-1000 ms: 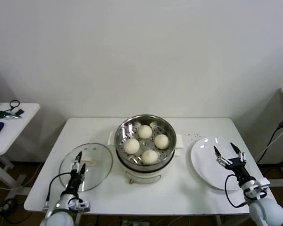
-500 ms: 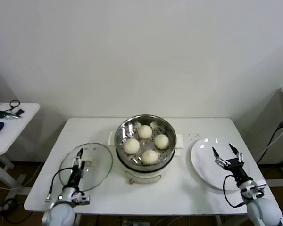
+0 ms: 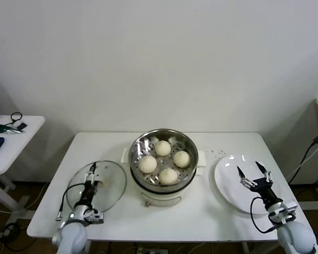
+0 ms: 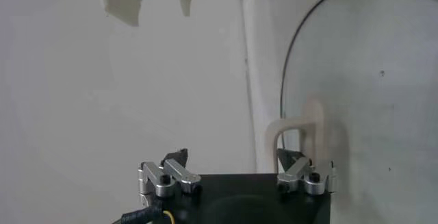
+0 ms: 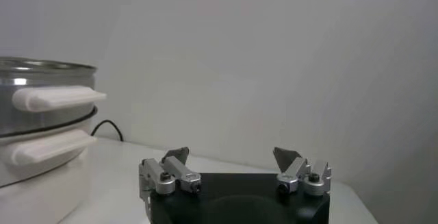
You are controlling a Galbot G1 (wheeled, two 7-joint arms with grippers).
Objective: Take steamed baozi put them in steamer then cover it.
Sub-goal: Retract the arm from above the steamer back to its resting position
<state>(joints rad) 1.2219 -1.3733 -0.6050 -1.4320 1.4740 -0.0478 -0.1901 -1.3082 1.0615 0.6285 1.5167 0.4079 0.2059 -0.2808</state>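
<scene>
1. The four steamed baozi [image 3: 164, 161] sit inside the steamer [image 3: 163, 139] at the middle of the table [image 3: 201, 211], spaced apart in a rough diamond, none stacked; the steamer's near wall hides the lower edge of the nearest bun.
2. The steamer stands upright and uncovered on its cream-white pot base [image 3: 159, 199]; in the right wrist view only its side handles [image 5: 58, 98] and part of the wall show, the rest is cut off at the edge.
3. The cover [image 3: 108, 185] lies flat on the table just beside the steamer on the robot's left; its oblong handle [image 4: 295, 124] has its long axis running roughly from left to right; the near part of the glass is hidden behind the arm.
4. The left claw [image 3: 91, 174] is over the cover's handle, spread apart, with one finger [image 4: 291, 160] just beside the handle; whether it touches cannot be told.
5. The right claw [image 3: 252, 173] hangs over the white plate [image 3: 225, 182] on the robot's right, fingers spread, holding nothing.
</scene>
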